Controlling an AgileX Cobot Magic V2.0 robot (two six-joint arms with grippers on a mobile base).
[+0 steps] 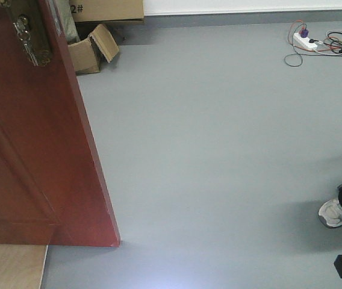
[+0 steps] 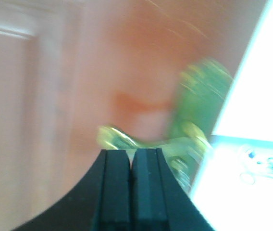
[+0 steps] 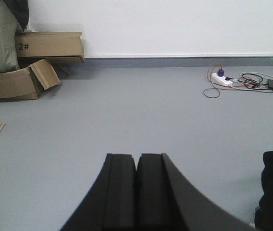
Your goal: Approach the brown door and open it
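The brown door (image 1: 32, 150) fills the left of the front view, swung open at an angle, with its ornate brass lock plate at the top left. In the left wrist view the door (image 2: 55, 96) is close and blurred, and its brass handle (image 2: 122, 138) lies just beyond my left gripper (image 2: 132, 153), which is shut and empty. My right gripper (image 3: 136, 158) is shut and empty, held over bare grey floor (image 3: 127, 106), away from the door.
Cardboard boxes (image 1: 93, 48) lie by the far wall behind the door. A power strip with tangled cables (image 1: 315, 43) lies at the far right. A person's shoe and dark trouser leg (image 1: 339, 208) stand at the right edge. A pale wooden board (image 1: 8, 265) lies at the door's foot.
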